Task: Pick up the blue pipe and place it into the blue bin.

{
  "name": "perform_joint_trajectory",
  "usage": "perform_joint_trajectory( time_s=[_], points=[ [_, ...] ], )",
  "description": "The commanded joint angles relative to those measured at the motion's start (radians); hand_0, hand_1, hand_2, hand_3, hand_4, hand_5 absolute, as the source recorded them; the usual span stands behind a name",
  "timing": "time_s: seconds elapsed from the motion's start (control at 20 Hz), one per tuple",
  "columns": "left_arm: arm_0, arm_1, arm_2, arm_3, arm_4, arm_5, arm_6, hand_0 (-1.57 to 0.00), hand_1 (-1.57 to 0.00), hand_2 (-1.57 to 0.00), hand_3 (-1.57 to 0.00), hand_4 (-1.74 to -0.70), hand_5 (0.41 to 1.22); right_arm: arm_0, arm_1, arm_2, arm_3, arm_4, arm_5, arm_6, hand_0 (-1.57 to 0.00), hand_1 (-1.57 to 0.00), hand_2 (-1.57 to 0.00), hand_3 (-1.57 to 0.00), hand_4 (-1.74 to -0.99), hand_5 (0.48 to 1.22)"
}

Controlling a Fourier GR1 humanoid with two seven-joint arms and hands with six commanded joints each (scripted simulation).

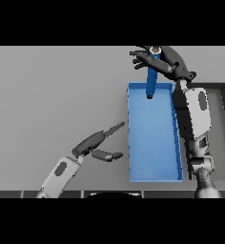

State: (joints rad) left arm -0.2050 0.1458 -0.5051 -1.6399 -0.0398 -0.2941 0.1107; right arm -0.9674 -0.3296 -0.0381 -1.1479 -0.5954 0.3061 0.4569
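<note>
Head view: the blue bin (pixel 152 143) lies long and shallow on the grey table (pixel 52 95), and everything else is placed from it; the right hand (pixel 164 62) hovers beyond the bin's far rim, its fingers curled round the far end of the blue pipe (pixel 151 81); the pipe is held nearly level in that grasp, its near end just inside the bin's far rim, and whether it touches the floor of the bin cannot be told; the right arm (pixel 193 114) runs along the bin's right wall, partly over a dark tray (pixel 224 119) beyond it; the left hand (pixel 97 143) rests idle just beside the bin's left wall, fingers straight and relaxed, holding nothing.

The pipe looks rigid and light, probably smooth enough to slip; held near one end it may swing, so a grasp closer to the middle would likely steady it; it seems sturdy enough to be let go low over the bin.
</note>
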Motion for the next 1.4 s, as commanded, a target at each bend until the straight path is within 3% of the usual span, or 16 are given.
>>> perform_joint_trajectory(
  time_s=[0.0, 0.35, 0.5, 0.6, 0.65, 0.7, 0.8, 0.85, 0.95, 1.1, 1.35],
  points=[
    [0.002, 0.0, 0.0, 0.004, -0.003, 0.002, -0.002, 0.0, 0.0, 0.0, 0.0, -0.88, 0.483, 0.026, -0.005, -0.003, 0.018, 0.015, -0.015, 0.017, -1.57, -1.57, -1.57, -1.57, -1.499, 1.221],
    [0.018, 0.0, -0.013, -0.018, -0.003, -0.001, 0.0, 0.0, 0.0, 0.0, 0.0, -0.88, 0.479, 0.217, -0.009, 0.03, 0.006, 0.114, -0.125, 0.153, -1.57, -1.57, -1.57, -1.57, -1.499, 1.221],
    [0.009, 0.005, -0.007, -0.01, -0.01, 0.002, -0.004, 0.0, 0.0, 0.0, 0.0, -0.88, 0.476, 0.268, -0.076, 0.145, 0.051, 0.063, -0.165, 0.153, -1.57, -1.57, -1.57, -0.82, -1.617, 1.221],
    [0.006, -0.004, -0.011, -0.014, -0.009, 0.005, 0.005, 0.0, 0.0, 0.0, 0.0, -0.88, 0.481, 0.288, -0.125, 0.245, 0.071, 0.024, -0.187, 0.153, -1.57, -1.57, -1.57, -0.62, -1.662, 1.221],
    [0.001, -0.002, -0.01, -0.007, -0.006, -0.002, 0.005, 0.0, 0.0, 0.0, 0.0, -0.89, 0.483, 0.287, -0.153, 0.293, 0.098, -0.004, -0.208, 0.153, -1.57, -1.57, -1.57, -0.81, -1.617, 1.199],
    [-0.004, -0.005, -0.009, -0.004, -0.008, 0.001, 0.011, 0.0, 0.0, 0.0, 0.0, -0.89, 0.486, 0.287, -0.174, 0.359, 0.13, -0.048, -0.238, 0.153, -1.57, -1.51, -1.45, -0.96, -1.573, 1.188],
    [-0.011, -0.011, -0.008, 0.001, -0.01, 0.005, 0.019, 0.0, 0.0, 0.0, 0.0, -0.88, 0.493, 0.25, -0.218, 0.501, 0.209, -0.204, -0.288, 0.153, -1.01, -0.97, -0.93, -0.61, -1.451, 1.146],
    [-0.004, -0.001, -0.004, -0.008, -0.008, 0.003, 0.013, 0.0, 0.0, 0.0, 0.0, -0.88, 0.495, 0.236, -0.239, 0.569, 0.222, -0.28, -0.312, 0.153, -0.8, -0.77, -0.74, -0.49, -1.385, 1.114],
    [0.002, -0.011, -0.01, -0.003, -0.006, 0.005, 0.006, 0.0, 0.0, 0.0, 0.0, -0.88, 0.497, 0.19, -0.286, 0.693, 0.221, -0.395, -0.276, 0.153, -0.51, -0.5, -0.48, -0.31, -1.296, 1.152],
    [-0.005, -0.006, -0.003, 0.009, -0.006, 0.002, 0.0, 0.0, 0.0, 0.0, 0.0, -0.88, 0.493, 0.174, -0.342, 0.777, 0.152, -0.357, -0.242, 0.153, -0.26, -0.25, -0.24, -0.16, -1.202, 1.013],
    [-0.005, -0.005, 0.0, 0.012, -0.013, 0.009, -0.015, 0.0, 0.0, 0.0, 0.0, -0.88, 0.483, 0.176, -0.366, 0.828, 0.121, -0.279, -0.221, 0.13, -0.09, -0.08, -0.08, -0.05, -1.133, 0.853]
  ],
)
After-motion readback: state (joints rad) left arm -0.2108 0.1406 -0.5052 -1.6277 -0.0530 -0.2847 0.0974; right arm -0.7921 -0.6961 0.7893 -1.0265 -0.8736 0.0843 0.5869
